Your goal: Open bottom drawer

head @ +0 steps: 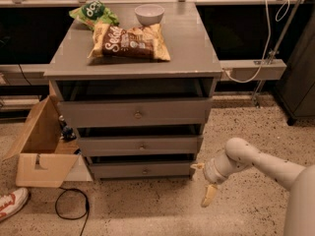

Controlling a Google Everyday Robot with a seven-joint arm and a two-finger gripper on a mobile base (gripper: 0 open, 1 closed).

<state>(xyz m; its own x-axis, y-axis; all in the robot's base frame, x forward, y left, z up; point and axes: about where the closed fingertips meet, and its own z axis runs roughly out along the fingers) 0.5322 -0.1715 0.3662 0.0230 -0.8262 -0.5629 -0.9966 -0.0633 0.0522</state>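
Note:
The grey cabinet (133, 73) has three drawers. The bottom drawer (118, 170) is the slimmest, close to the floor, with a small round knob (144, 171) at its centre. Its front sits about flush with the drawer above. My gripper (204, 181) hangs low on the white arm (256, 163), just right of the bottom drawer's right end and near the cabinet's front corner. One tan fingertip (209, 195) points down at the floor, and the other (198, 166) is by the drawer's corner. The fingers are spread apart and hold nothing.
An open cardboard box (39, 154) stands left of the cabinet, with a black cable (71, 205) and a shoe (12, 203) on the floor. Two chip bags (130, 41) and a white bowl (149, 14) lie on top. A dark cabinet (300, 82) stands at the right.

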